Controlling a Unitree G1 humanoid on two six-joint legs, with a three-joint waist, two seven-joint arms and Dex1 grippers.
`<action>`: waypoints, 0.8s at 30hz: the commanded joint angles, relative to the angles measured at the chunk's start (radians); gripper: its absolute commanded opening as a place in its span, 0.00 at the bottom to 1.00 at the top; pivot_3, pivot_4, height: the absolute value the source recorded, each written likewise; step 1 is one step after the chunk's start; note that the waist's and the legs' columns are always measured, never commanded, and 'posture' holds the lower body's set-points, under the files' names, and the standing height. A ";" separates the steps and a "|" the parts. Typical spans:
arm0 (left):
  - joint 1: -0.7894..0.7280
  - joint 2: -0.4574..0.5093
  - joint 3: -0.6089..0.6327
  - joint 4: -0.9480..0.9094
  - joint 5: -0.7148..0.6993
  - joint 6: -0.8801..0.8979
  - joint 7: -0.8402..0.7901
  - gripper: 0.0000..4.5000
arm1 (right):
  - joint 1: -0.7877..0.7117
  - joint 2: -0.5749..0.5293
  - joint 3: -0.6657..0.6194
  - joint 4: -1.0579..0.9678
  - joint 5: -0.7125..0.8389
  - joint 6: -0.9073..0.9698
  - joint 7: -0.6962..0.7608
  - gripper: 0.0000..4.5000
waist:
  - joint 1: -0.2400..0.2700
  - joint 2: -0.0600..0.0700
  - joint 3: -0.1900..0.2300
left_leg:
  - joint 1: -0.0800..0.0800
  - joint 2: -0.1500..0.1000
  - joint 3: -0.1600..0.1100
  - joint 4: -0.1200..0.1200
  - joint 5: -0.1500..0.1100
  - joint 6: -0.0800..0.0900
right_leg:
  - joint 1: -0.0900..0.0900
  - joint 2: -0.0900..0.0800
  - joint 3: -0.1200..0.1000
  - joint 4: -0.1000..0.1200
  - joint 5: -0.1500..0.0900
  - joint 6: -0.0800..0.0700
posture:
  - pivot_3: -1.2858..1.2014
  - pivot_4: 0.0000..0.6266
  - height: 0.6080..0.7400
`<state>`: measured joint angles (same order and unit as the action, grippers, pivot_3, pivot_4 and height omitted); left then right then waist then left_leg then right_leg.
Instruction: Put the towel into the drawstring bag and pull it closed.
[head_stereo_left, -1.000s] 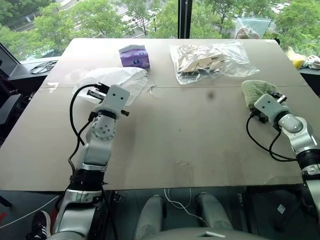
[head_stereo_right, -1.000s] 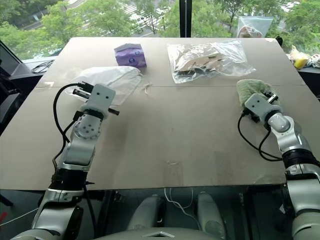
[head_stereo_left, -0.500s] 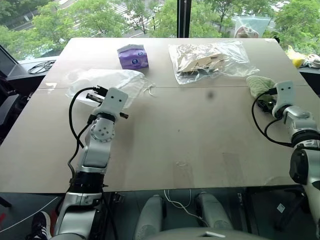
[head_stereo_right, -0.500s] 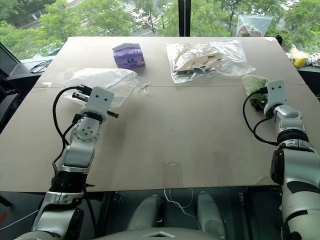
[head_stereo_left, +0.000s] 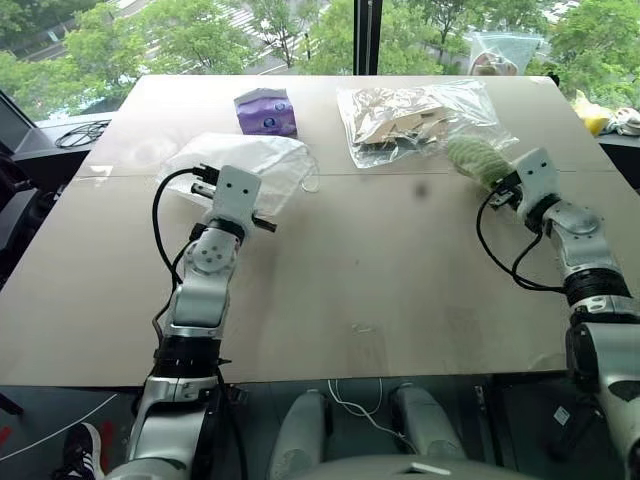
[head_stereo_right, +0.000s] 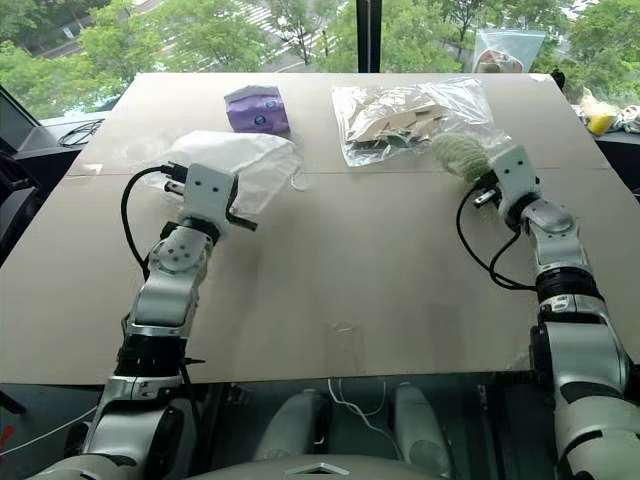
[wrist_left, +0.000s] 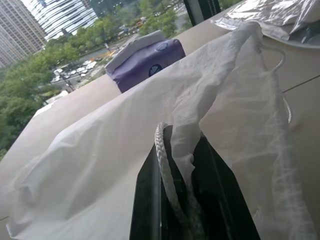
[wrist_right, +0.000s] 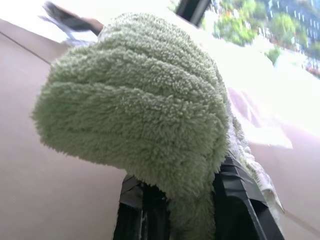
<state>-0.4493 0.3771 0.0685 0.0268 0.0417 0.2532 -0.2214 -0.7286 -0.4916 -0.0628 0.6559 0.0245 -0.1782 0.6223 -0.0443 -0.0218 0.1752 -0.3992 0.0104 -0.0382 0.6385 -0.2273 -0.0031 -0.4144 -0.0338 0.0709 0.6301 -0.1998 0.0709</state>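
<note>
The towel (head_stereo_left: 470, 156) is a pale green fluffy bundle raised off the table at the right, just in front of a clear plastic bag. My right gripper (head_stereo_left: 492, 180) is shut on it; the right wrist view has the towel (wrist_right: 140, 105) bulging out above the black fingers (wrist_right: 235, 200). The drawstring bag (head_stereo_left: 255, 165), thin translucent white fabric, lies at the left of the table. Its near edge and white cord (wrist_left: 167, 165) are pinched in my shut left gripper (wrist_left: 180, 150), which lifts that edge a little.
A purple tissue pack (head_stereo_left: 267, 112) stands behind the drawstring bag. The clear plastic bag (head_stereo_left: 405, 120) with tan contents lies at the back centre. Bare tan table (head_stereo_left: 380, 260) stretches between my two arms. More bags and items sit past the far right edge.
My right gripper shut on the towel, lifted it and carried it left toward the clear plastic bag. My left gripper shifted slightly right with the bag's edge, wrist rolling.
</note>
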 joint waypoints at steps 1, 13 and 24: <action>-0.027 -0.021 0.019 -0.068 -0.092 0.015 -0.063 0.00 | 0.081 0.041 0.030 -0.382 0.055 0.148 -0.007 0.13 | 0.002 0.000 0.000 | 0.000 0.000 0.000 0.000 0.000 0.000 | 0.000 0.000 0.000 0.001 0.000 0.000 | 0.52 0.24 1.00; -0.060 -0.079 0.031 -0.117 -0.321 0.167 -0.197 0.00 | 0.226 0.227 0.300 -0.763 -0.161 0.345 -0.186 0.13 | 0.003 0.000 0.000 | 0.000 0.000 -0.001 0.010 0.000 0.000 | 0.000 0.001 -0.001 0.008 -0.001 0.000 | 0.52 0.24 1.00; -0.077 -0.169 0.116 -0.153 -0.459 0.343 -0.073 0.00 | 0.288 0.129 0.408 -0.774 -0.351 0.229 -0.189 0.13 | 0.001 -0.001 0.000 | 0.000 0.000 -0.001 0.010 0.000 0.000 | 0.000 0.001 -0.001 0.008 -0.003 0.003 | 0.52 0.24 1.00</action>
<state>-0.5278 0.2057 0.1939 -0.0639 -0.3971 0.5869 -0.2969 -0.4324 -0.3669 0.3450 -0.0631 -0.3112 0.0741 0.4452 -0.0432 -0.0224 0.1755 -0.3991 0.0103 -0.0388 0.6487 -0.2272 -0.0032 -0.4144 -0.0326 0.0704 0.6382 -0.2024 0.0740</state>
